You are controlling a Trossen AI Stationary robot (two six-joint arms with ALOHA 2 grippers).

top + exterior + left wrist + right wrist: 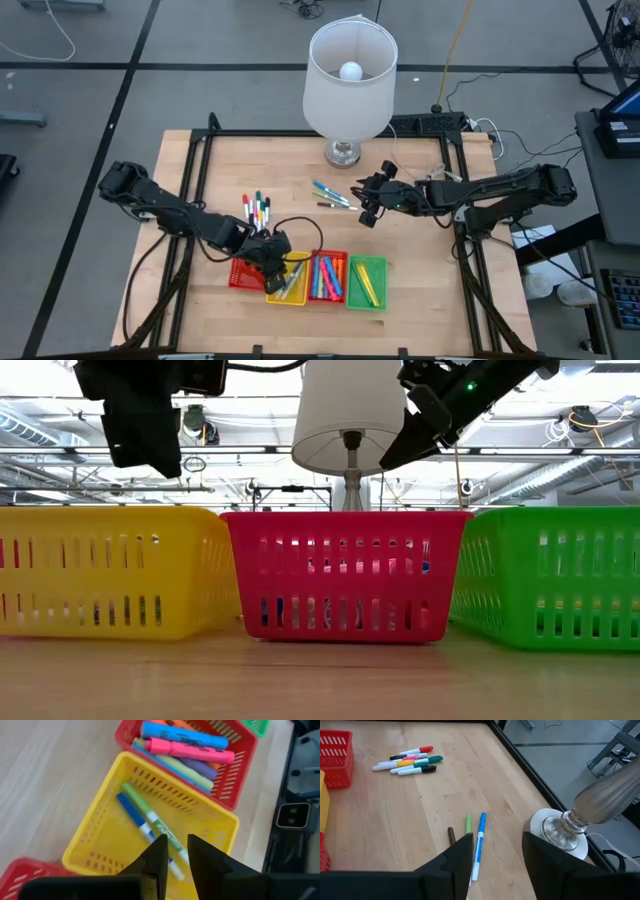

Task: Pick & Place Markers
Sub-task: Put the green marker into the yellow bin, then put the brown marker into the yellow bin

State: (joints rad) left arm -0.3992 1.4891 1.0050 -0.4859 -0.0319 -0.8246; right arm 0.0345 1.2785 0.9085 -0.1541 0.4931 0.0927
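Several markers (257, 210) lie loose on the wood at the table's centre left. A blue marker (480, 840), a green one (468, 822) and a brown one (451, 835) lie near the lamp. My right gripper (498, 837) hangs part open well above the table, to the right of these three, and touches none. My left gripper (177, 839) hovers over the yellow tray (100, 805), its fingers a narrow gap apart with nothing between them. A green marker (145, 810) and a blue marker (132, 812) lie flat on that tray's floor.
A red tray (240, 765) of thick highlighters stands beside the yellow one, and a green tray (366, 282) stands to its right. Another red tray (242, 275) stands at the row's left end. A white-shaded lamp (348, 85) stands at the far edge, its base (560, 830) close to my right gripper.
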